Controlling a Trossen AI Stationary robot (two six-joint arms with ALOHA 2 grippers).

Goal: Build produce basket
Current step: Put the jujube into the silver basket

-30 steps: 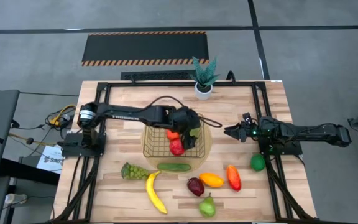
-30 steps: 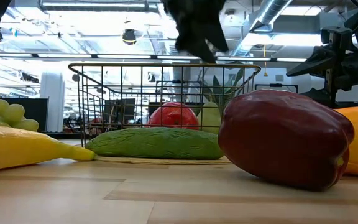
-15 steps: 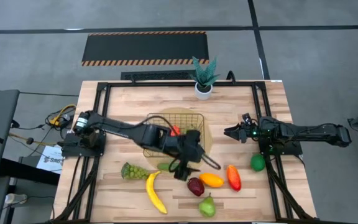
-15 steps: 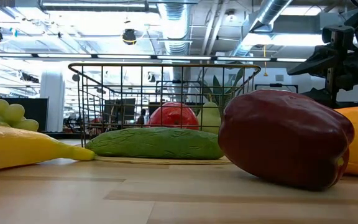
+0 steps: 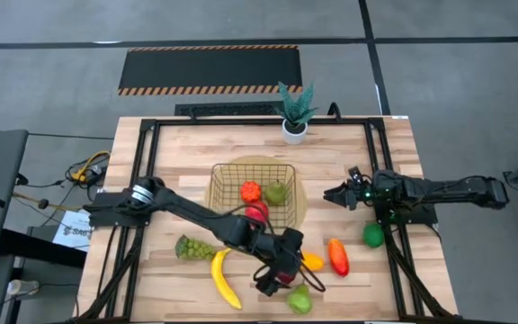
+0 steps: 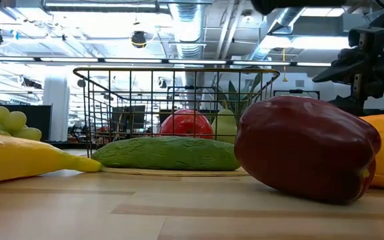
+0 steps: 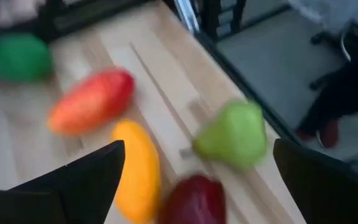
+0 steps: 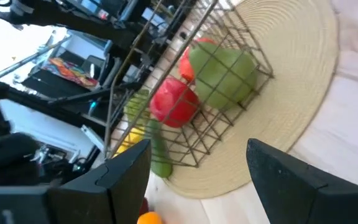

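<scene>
The gold wire basket [image 5: 252,175] stands on a round tan mat and holds a red apple [image 5: 257,212], an orange piece [image 5: 251,191] and a green fruit [image 5: 278,191]. My left gripper [image 5: 281,277] is open. It hovers over the dark red pepper [image 7: 191,200], near the yellow-orange fruit [image 5: 311,261] and the pear [image 5: 300,299]. The grapes [image 5: 192,247], banana [image 5: 224,279], red-orange piece [image 5: 338,256] and green lime [image 5: 372,236] lie on the table. The cucumber [image 6: 165,153] lies in front of the basket. My right gripper [image 5: 329,192] waits open to the right of the basket.
A potted green plant [image 5: 295,112] stands at the far edge behind the basket. Black frame rails [image 5: 378,171] run along the table's left and right sides. Bare wood shows at the near left corner [image 5: 142,288] and the near right corner [image 5: 385,288].
My left gripper has left its place over the basket and swung toward the near edge, past the cucumber, to above the dark red pepper. In the low view it has gone out of the picture. The fruits and my right arm have kept still.
</scene>
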